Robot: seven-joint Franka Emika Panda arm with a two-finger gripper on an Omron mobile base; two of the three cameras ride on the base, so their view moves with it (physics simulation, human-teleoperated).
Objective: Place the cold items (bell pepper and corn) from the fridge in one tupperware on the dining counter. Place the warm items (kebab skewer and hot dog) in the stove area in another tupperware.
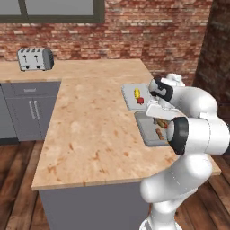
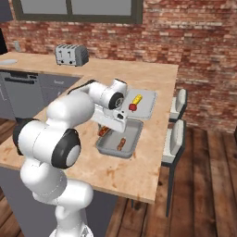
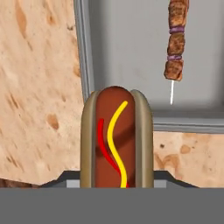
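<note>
Hot dog in a tan bun with red and yellow sauce lines (image 3: pixel 116 140) sits right at the gripper (image 2: pixel 105 129), rising from between the finger tips in the hand view, which suggests the fingers are closed on it, though the tips themselves are hidden behind the bun and I cannot tell for certain. It hangs over the near left corner of the shallow grey rectangular tupperware (image 2: pixel 134 134), partly above the rim and partly above the speckled tan wooden counter (image 1: pixel 90 130). Inside that container lies the brown kebab skewer with purple onion rings (image 3: pixel 176 41), its thin stick pointing toward the rim, apart from the hot dog. Just beyond it, farther along the counter, a second grey tupperware (image 2: pixel 149 105) holds the yellow corn cob (image 2: pixel 137 99) and the small red bell pepper (image 2: pixel 132 107), close beside each other. A silver four-slot toaster (image 1: pixel 35 59) stands well apart at the far left, against the red brick wall (image 1: pixel 157 31).
</note>
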